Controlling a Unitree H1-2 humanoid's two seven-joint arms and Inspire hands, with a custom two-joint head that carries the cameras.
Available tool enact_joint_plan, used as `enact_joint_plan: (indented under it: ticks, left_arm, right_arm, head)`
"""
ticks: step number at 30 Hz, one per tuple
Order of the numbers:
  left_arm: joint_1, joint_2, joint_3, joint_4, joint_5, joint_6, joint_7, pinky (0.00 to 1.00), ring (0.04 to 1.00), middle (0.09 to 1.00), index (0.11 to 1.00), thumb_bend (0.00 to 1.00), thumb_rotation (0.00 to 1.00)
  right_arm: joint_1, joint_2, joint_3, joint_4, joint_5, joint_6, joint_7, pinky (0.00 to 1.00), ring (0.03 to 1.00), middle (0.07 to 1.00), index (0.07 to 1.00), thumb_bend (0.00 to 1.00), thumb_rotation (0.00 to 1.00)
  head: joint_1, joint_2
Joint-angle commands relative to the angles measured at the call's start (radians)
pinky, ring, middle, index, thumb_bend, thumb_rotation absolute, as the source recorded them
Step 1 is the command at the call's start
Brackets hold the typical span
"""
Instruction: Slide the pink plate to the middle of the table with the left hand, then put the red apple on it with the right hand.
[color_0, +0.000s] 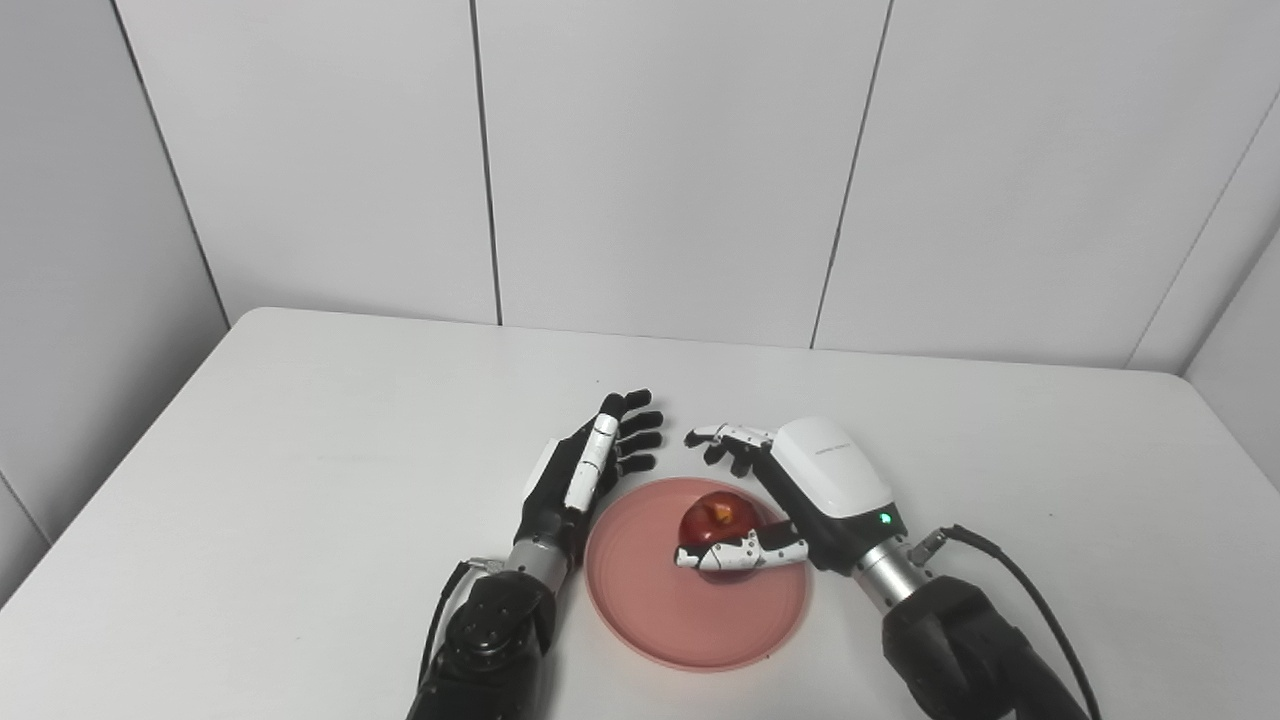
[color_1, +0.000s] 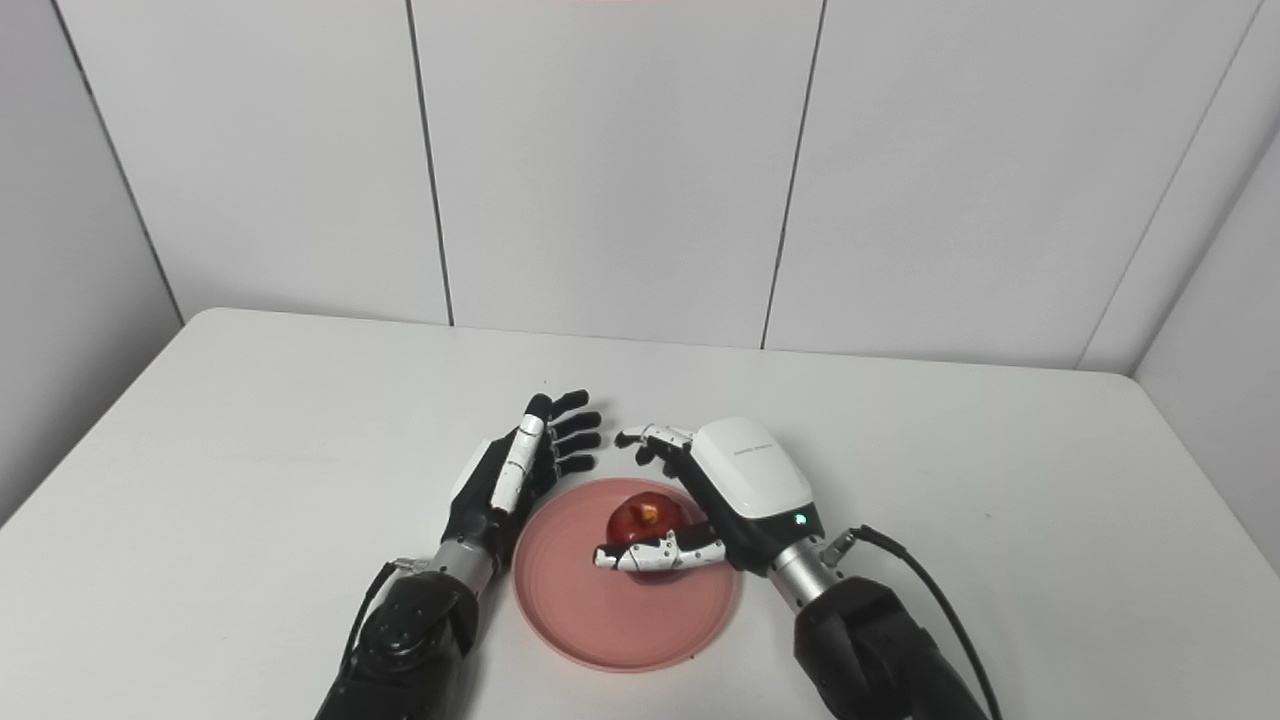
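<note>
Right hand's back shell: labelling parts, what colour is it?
White, glossy, on the right hand; clearest in the left eye view.

— Where is the apple (color_1: 640, 518)?

— On the pink plate (color_1: 590, 610), toward its far right part. The plate lies on the white table (color_1: 250, 480), near the front edge.

— Is the right hand (color_1: 715, 495) gripping it?

— Its thumb lies in front of the apple and its fingers (color_1: 650, 438) reach past the far side, spread. I can't tell whether they press on the fruit.

— And the left hand (color_1: 520, 470)?

— Just beside the plate's left rim, fingers straight and apart, holding nothing.
</note>
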Motion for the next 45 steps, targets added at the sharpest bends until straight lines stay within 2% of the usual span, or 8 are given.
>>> enact_joint_plan:
  ticks: [1, 10, 17, 21, 24, 28, 30, 45]
  left_arm:
    - [0.021, -0.008, -0.002, 0.032, 0.001, 0.048, 0.005, 0.76, 0.794, 0.809, 0.811, 0.71, 0.96]
    - [0.027, -0.028, 0.027, 0.019, 0.000, 0.010, 0.049, 0.77, 0.832, 0.850, 0.834, 0.72, 0.93]
    - [0.034, -0.041, 0.022, 0.000, 0.049, -0.054, 0.113, 0.85, 0.880, 0.907, 0.873, 0.71, 0.98]
    - [0.052, -0.043, 0.001, -0.013, 0.096, -0.099, 0.136, 0.97, 0.982, 0.983, 0.931, 0.74, 1.00]
    - [0.061, -0.043, -0.014, -0.013, 0.132, -0.130, 0.157, 1.00, 0.998, 0.998, 0.962, 0.78, 1.00]
    - [0.067, -0.048, -0.025, -0.013, 0.169, -0.150, 0.190, 1.00, 1.000, 1.000, 0.987, 0.77, 0.99]
    - [0.069, -0.048, -0.029, -0.019, 0.175, -0.149, 0.196, 1.00, 1.000, 1.000, 0.997, 0.76, 1.00]
    - [0.082, -0.056, -0.031, -0.060, 0.196, -0.118, 0.211, 1.00, 1.000, 1.000, 0.999, 0.74, 1.00]
  right_arm:
    - [-0.051, 0.015, -0.041, -0.043, 0.046, -0.037, -0.048, 0.58, 0.683, 0.757, 0.792, 0.99, 0.85]
    - [-0.052, 0.017, -0.079, -0.003, 0.042, -0.046, -0.101, 0.95, 0.940, 0.958, 0.912, 1.00, 0.97]
    - [-0.031, 0.018, -0.101, 0.052, 0.032, -0.023, -0.113, 1.00, 1.000, 0.990, 0.925, 0.98, 1.00]
    - [0.005, 0.071, -0.162, 0.081, 0.211, 0.027, -0.051, 1.00, 1.000, 0.993, 0.933, 0.97, 1.00]
    - [0.029, 0.134, -0.239, 0.083, 0.459, 0.104, 0.042, 1.00, 1.000, 0.999, 0.950, 0.96, 1.00]
    - [0.050, 0.248, -0.369, 0.022, 0.739, 0.361, 0.106, 1.00, 1.000, 0.991, 0.980, 0.96, 1.00]
    - [0.051, 0.272, -0.400, 0.007, 0.794, 0.419, 0.113, 1.00, 1.000, 0.984, 0.985, 0.97, 1.00]
    - [0.063, 0.346, -0.483, 0.019, 1.039, 0.487, 0.103, 1.00, 0.962, 0.970, 0.973, 0.93, 1.00]
  head:
    - [0.000, 0.000]
    - [-0.001, -0.004]
    - [-0.005, -0.005]
    - [-0.005, -0.006]
    - [-0.002, -0.006]
    - [-0.003, -0.006]
    - [-0.003, -0.006]
    - [-0.001, -0.007]
